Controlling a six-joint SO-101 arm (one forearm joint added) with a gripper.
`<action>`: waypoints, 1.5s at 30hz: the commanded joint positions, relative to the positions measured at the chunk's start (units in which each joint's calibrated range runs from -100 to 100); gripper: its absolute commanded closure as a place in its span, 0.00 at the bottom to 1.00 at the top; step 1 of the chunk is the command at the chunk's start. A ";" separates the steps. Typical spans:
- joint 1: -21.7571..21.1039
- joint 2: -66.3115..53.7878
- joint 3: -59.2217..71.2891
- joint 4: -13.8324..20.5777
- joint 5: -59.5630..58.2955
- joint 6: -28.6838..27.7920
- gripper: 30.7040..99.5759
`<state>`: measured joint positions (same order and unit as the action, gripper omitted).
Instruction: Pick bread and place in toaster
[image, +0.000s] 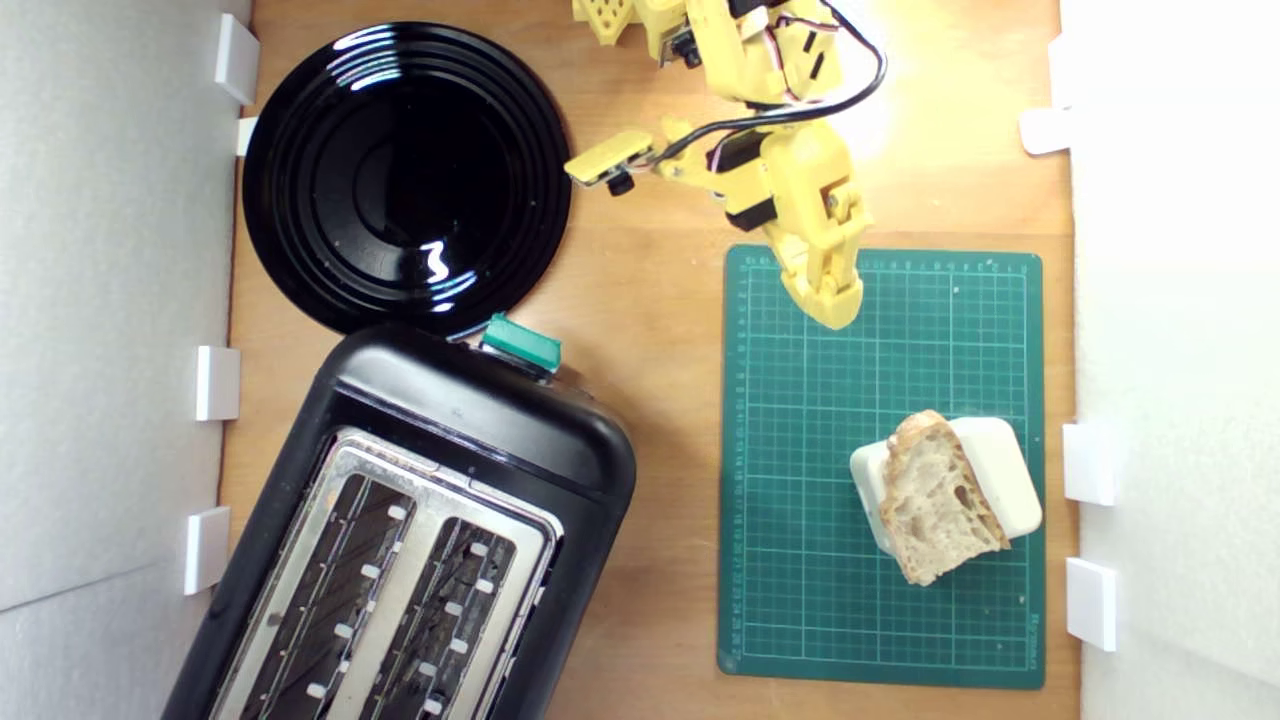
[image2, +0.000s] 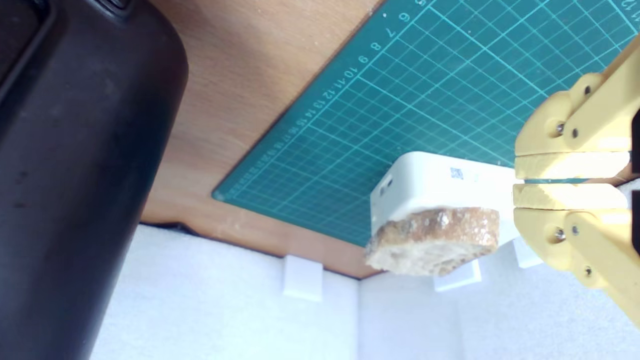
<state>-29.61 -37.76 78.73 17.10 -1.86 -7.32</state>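
Exterior view: one bread (image: 938, 500) slice lying across one cream box (image: 1000, 470) on the green mat (image: 800, 500), at four o'clock; one toaster (image: 420, 540) at seven. Gripper (image: 835, 310) pinched closed, empty, touching nothing.

Your yellow arm (image: 770, 90) reaches in from the surface's far edge in the exterior view, folded at the elbow. Your gripper (image: 835, 305) points down toward the near edge, jaws pressed nearly together with only a thin slit between, holding nothing.
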 joint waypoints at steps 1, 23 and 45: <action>-0.28 5.14 -2.07 0.30 -7.52 0.13 0.82; 2.29 32.43 -2.34 -10.94 -40.71 9.96 0.82; -2.14 47.66 -4.33 -12.21 -61.02 13.68 0.56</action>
<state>-31.08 10.63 76.79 5.29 -60.76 5.87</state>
